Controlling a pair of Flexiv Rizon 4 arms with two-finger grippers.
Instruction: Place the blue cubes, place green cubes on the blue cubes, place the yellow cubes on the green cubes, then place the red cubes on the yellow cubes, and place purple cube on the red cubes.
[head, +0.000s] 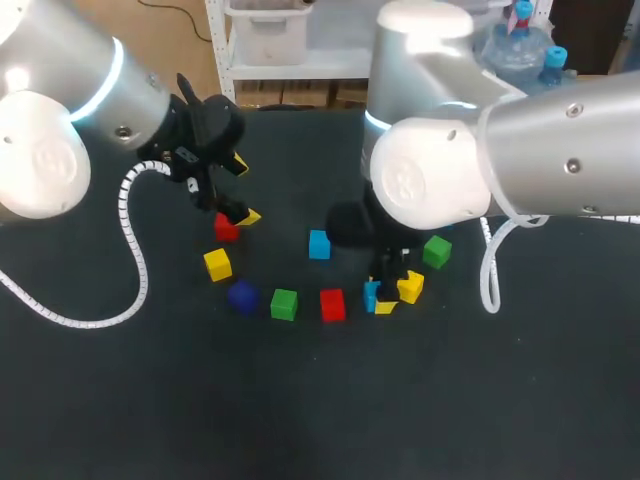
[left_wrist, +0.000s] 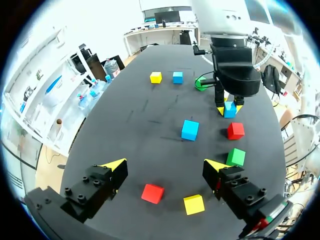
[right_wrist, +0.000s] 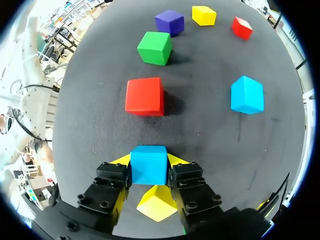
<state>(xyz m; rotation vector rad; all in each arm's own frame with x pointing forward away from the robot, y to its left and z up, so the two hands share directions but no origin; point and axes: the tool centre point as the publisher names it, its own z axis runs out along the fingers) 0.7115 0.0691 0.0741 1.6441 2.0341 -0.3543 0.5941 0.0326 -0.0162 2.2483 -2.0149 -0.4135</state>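
No stack is yet begun on the black table (head: 320, 420) as the right gripper (right_wrist: 149, 162) clamps a light-blue plastic cube (right_wrist: 148, 172) while the left gripper (left_wrist: 165, 165) hangs open near a small red plastic cube (left_wrist: 152, 193).

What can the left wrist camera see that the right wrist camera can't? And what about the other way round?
Of the two, only the left wrist view shows the open left hand and, across the table, a far yellow cube beside a far blue cube. Of the two, only the right wrist view shows the purple cube. Both show the right hand shut on the held blue cube, plus a loose blue cube, a red cube and a green cube ahead of it.
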